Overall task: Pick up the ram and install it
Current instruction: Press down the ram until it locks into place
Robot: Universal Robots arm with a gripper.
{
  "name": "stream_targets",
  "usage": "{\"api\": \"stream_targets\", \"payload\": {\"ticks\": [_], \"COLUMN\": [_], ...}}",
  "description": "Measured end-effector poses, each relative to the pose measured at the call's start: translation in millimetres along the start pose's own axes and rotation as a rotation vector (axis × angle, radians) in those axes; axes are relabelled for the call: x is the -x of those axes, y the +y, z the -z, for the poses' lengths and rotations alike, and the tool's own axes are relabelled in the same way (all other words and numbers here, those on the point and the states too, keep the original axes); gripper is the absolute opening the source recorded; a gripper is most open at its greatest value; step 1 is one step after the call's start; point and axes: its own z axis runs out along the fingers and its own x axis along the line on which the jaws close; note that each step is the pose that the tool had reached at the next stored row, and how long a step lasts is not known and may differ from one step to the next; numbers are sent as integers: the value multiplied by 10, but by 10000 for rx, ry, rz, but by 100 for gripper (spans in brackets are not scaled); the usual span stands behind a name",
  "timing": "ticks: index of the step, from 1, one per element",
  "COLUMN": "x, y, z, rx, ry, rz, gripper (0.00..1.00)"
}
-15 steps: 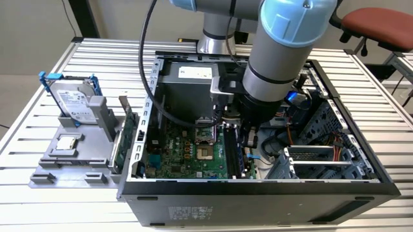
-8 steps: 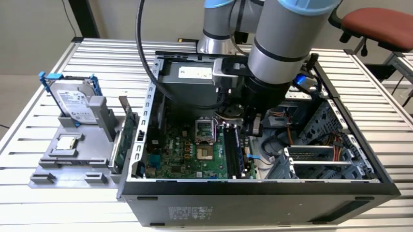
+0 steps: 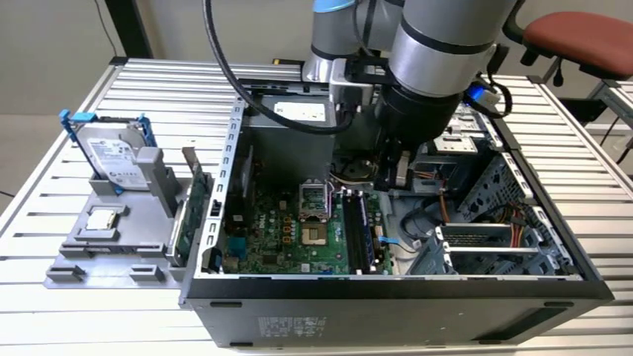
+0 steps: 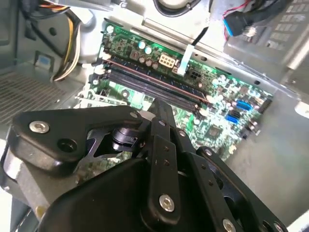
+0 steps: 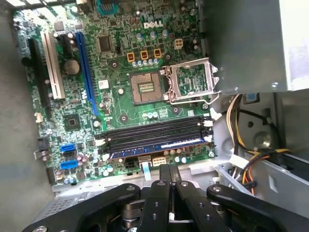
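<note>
Ram (image 5: pixel 157 146): lying lengthwise in the memory slot nearest the fingers in the first wrist view, level with the empty black slots (image 5: pixel 154 131) beside it. It looks seated rather than carried. I can't tell whether the end clips have latched.

Gripper (image 5: pixel 167 168): fingers are together with nothing visible between them, hanging well above the slot area and not gripping the ram. My read is that closed tips give one stiff edge for pressing the stick down, or that this is the pose just after release. I can't say which. The second wrist view shows the same closed tip (image 4: pixel 161 110) over the slot bank.

In the exterior view the gripper (image 3: pixel 396 176) reaches straight down into the open computer case (image 3: pixel 396 285), over the slot end of the motherboard (image 3: pixel 287 237). The vertical approach fits, since the case lies on its side with the board facing up and the slots take a stick from above.

The processor socket (image 5: pixel 145 88) beside the slots is open and empty.

Outside the case, towards the desk (image 3: pixel 59 311) edge on the exterior view's left, a grey holder (image 3: pixel 109 252) keeps the hard drive (image 3: pixel 114 159) upright, and a green card (image 3: pixel 193 204) stands beside it. Standing them on edge makes them easy to grasp from above.
</note>
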Motion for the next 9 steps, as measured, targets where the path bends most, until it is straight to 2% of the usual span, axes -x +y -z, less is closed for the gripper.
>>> {"api": "stream_targets", "payload": {"ticks": [9], "x": [3], "y": [0], "z": [40], "rx": [0], "ry": [0], "rz": [0], "gripper": [0]}}
